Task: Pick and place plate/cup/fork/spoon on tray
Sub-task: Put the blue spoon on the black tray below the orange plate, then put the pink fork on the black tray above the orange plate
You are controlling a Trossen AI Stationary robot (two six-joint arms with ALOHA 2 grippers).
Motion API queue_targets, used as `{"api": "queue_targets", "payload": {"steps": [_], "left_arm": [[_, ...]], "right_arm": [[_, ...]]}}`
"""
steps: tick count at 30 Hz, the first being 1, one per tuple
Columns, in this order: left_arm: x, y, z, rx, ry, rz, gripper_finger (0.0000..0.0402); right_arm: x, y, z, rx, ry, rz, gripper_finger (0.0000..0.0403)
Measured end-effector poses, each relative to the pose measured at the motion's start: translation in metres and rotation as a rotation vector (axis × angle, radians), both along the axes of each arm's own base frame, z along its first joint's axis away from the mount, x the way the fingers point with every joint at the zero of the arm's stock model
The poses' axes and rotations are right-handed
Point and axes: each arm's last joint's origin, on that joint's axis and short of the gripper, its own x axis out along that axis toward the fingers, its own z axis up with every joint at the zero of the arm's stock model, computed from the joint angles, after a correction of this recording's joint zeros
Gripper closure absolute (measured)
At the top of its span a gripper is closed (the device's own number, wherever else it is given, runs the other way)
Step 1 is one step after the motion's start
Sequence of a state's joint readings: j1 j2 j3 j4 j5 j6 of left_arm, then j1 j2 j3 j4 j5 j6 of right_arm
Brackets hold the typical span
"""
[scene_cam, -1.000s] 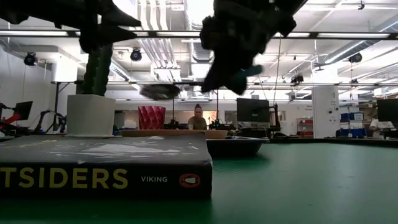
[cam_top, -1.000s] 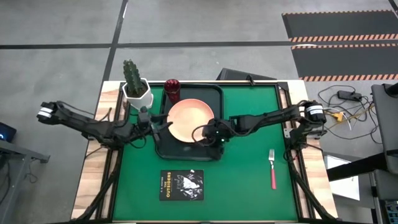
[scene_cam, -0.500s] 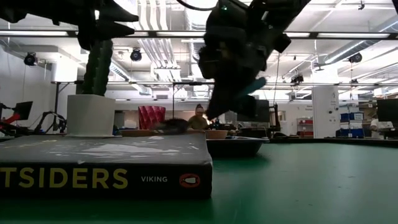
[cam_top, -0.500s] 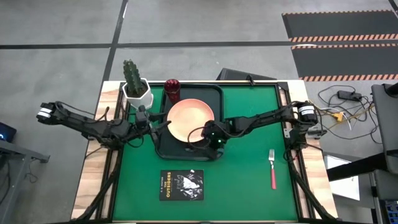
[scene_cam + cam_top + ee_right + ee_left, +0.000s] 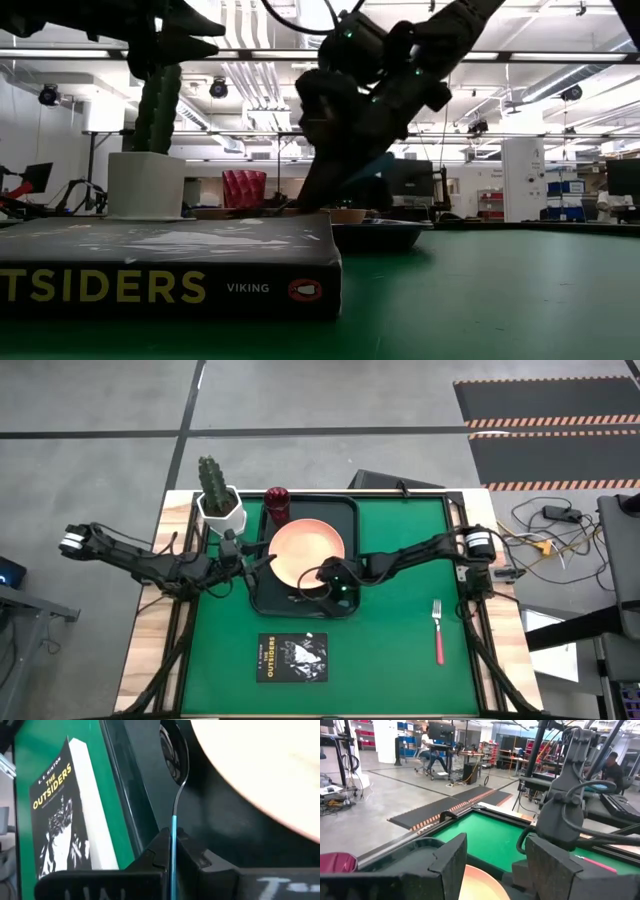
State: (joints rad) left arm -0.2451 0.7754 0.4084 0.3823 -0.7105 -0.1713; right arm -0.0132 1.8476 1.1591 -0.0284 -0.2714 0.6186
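The dark tray point(image 5: 332, 508) lies at the back of the green mat, left of the middle, with the peach plate point(image 5: 307, 552) on it and the maroon cup point(image 5: 277, 503) at its far left corner. My right gripper point(image 5: 312, 584) is over the tray's near edge, shut on the teal-handled spoon point(image 5: 173, 795). The spoon's dark bowl point(image 5: 174, 751) is low at the tray floor beside the plate's near rim. My left gripper point(image 5: 260, 557) is open at the plate's left rim, touching nothing. The red-handled fork point(image 5: 438, 632) lies on the mat at the right. My right gripper pinches the spoon's teal handle point(image 5: 173, 826) between its two fingers. The fingers slant down from the table's right and lie along the spoon. The spoon points forward and down past the fingertips, its bowl by the tray floor; I cannot tell whether it touches.
A black book point(image 5: 292, 656) lies on the mat near the front edge, just in front of the tray. A white pot with a cactus point(image 5: 218, 500) stands at the far left, beside the cup. The mat right of the tray holds only the fork.
My right gripper has gone down and a little toward the table's left, tipping forward. The spoon has come down with it: its bowl was well above the tray and is now at tray level by the plate. The gripper has stayed shut on the handle.
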Motion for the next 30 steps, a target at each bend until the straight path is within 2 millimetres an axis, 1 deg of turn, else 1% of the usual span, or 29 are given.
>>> {"api": "queue_targets", "payload": {"steps": [5, 7, 16, 20, 24, 28, 30], "left_arm": [[0.0, 0.0, 0.0, 0.002, -0.001, 0.001, 0.0221], [0.0, 0.0, 0.0, 0.003, 0.0, 0.001, 0.0221], [0.0, 0.0, 0.0, 0.003, 0.001, 0.001, 0.0221], [0.0, 0.0, 0.0, 0.003, 0.002, 0.001, 0.0221], [0.0, 0.0, -0.001, 0.006, 0.012, 0.001, 0.0221], [0.001, 0.0, -0.002, 0.007, 0.017, 0.0, 0.0221], [0.002, 0.0, -0.003, 0.008, 0.019, -0.001, 0.0221]], "right_arm": [[0.006, 0.0, -0.005, -0.016, -0.004, 0.007, 0.0392], [0.009, 0.0, -0.003, -0.024, -0.022, 0.012, 0.0384], [0.008, -0.003, -0.004, -0.034, -0.001, 0.004, 0.0297], [0.003, -0.006, -0.001, -0.036, 0.046, 0.014, 0.0274], [-0.006, -0.005, 0.011, -0.062, 0.085, 0.084, 0.027], [-0.021, 0.004, 0.021, -0.065, 0.181, 0.127, 0.0283], [-0.03, 0.009, 0.031, -0.06, 0.212, 0.134, 0.0292]]}}
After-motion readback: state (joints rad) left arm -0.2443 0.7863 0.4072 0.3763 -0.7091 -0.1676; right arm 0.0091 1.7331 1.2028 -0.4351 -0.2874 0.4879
